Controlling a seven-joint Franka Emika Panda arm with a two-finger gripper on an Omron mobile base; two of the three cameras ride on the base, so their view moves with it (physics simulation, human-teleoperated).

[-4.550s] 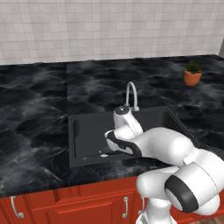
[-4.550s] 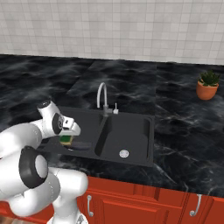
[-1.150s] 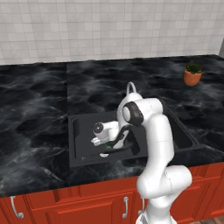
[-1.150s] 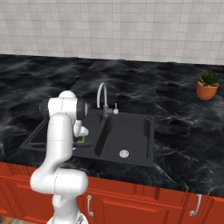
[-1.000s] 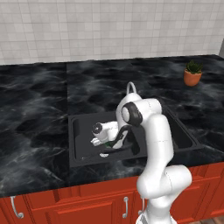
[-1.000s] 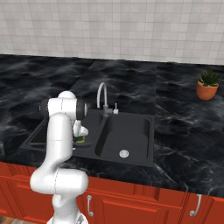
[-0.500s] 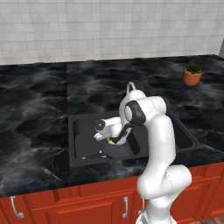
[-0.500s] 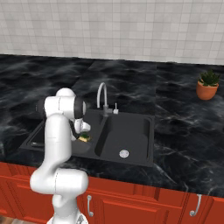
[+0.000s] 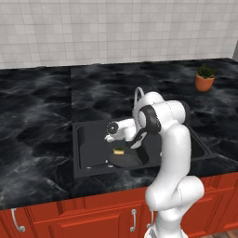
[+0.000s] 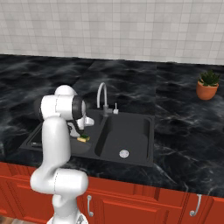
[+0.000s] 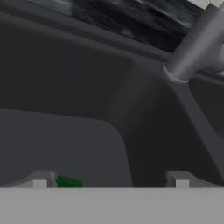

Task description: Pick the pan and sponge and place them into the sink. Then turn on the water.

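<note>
The dark grey pan (image 9: pixel 124 159) lies in the left basin of the black sink (image 9: pixel 83 139), its thin handle pointing to the front left. The yellow and green sponge (image 9: pixel 119 151) rests on the pan's far edge, also seen as the sponge (image 10: pixel 83 139) in the right base view. My gripper (image 9: pixel 110 137) hangs open just above the sponge with nothing between its fingers. In the hand view the gripper (image 11: pixel 110 181) is spread wide, with a green strip of the sponge (image 11: pixel 68 181) by the left fingertip. No water falls from the silver faucet (image 10: pixel 103 98).
The right basin holds only its round drain (image 10: pixel 124 153). A potted plant (image 9: pixel 204 81) stands on the black marble counter at the far right. The faucet's base (image 11: pixel 192 48) rises close ahead of the hand. Red cabinets run below the counter.
The jaws have opened wide and let the sponge go. It now lies on the pan in the left basin, and the hand has lifted slightly above it.
</note>
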